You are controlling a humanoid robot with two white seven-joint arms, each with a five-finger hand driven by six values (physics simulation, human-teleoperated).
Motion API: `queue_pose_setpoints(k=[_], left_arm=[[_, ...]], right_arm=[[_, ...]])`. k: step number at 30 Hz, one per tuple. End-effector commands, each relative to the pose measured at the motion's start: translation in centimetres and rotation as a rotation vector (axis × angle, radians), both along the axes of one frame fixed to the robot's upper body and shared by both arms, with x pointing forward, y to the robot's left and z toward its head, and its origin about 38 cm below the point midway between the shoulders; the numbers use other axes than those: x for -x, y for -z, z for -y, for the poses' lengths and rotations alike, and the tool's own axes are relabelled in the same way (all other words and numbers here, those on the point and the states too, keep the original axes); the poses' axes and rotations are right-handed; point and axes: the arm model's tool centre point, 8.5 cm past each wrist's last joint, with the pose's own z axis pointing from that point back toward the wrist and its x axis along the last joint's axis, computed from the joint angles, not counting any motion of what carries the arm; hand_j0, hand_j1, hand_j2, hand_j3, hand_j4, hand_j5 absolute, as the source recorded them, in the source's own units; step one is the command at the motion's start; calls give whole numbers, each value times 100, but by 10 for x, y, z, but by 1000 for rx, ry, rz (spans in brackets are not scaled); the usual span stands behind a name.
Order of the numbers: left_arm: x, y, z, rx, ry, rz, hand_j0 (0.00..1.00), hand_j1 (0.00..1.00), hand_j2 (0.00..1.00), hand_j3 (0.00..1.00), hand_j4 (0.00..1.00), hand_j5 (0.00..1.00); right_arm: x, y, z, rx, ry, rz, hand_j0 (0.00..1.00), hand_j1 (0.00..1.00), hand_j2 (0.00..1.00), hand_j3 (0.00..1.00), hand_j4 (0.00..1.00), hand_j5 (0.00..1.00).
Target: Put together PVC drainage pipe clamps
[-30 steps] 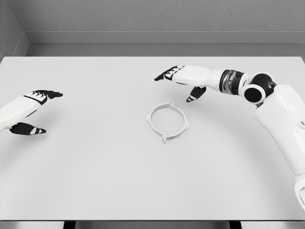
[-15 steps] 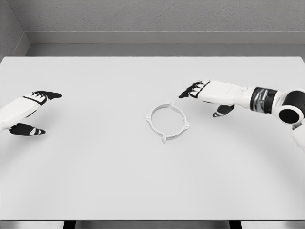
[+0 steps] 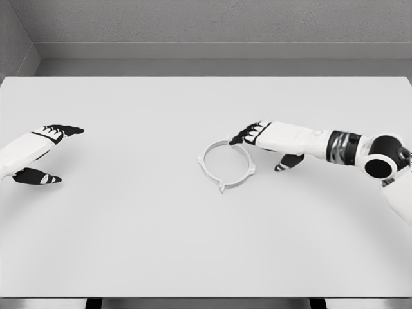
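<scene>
- Table (image 3: 129, 244): wide, plain pale grey top filling most of the view; grey wall (image 3: 212, 22) behind its far edge.
- Right arm (image 3: 351, 149): white, with a dark banded wrist joint and a round black-and-white joint near the right edge. It enters from the right and reaches leftward, low over the table.
- Right hand (image 3: 267, 138): white back, black fingers. Fingers stretched out flat toward the left and loosely spread, thumb hanging down apart from them. It holds nothing. Fingertips (image 3: 239, 136) sit at the upper right rim of the clamp, right beside it; cannot tell whether they touch.
- Left hand (image 3: 38, 151): near the left edge, well apart from the clamp. Fingers extended, thumb held below them with a gap between; nothing in its hold.
- Clamp (image 3: 206, 166): thin white ring lying flat, a little right of the table's middle. Open centre shows the table through it. Small tabs stick out from the rim: one at the near side, one at the right, one at the far side. Casts a faint shadow.
</scene>
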Motion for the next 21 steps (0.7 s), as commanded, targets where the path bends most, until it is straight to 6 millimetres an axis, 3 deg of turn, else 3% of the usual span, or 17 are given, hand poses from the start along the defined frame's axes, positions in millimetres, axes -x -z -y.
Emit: queue_pose_setpoints(k=[1, 11, 21], left_arm=[[0, -1, 0, 5, -2, 0, 100, 100, 100, 100, 100, 100], [0, 0, 0, 8, -2, 0, 100, 100, 100, 100, 100, 100], [0, 0, -1, -1, -4, -2, 100, 100, 100, 100, 100, 100]], right_arm=[[3, -6, -7, -21, -19, 11, 100, 100, 100, 100, 100, 100], [2, -3, -25, -60, -38, 2, 100, 100, 100, 100, 100, 100], [-3, 8, -24, -56, -16, -23, 100, 100, 100, 100, 100, 100]])
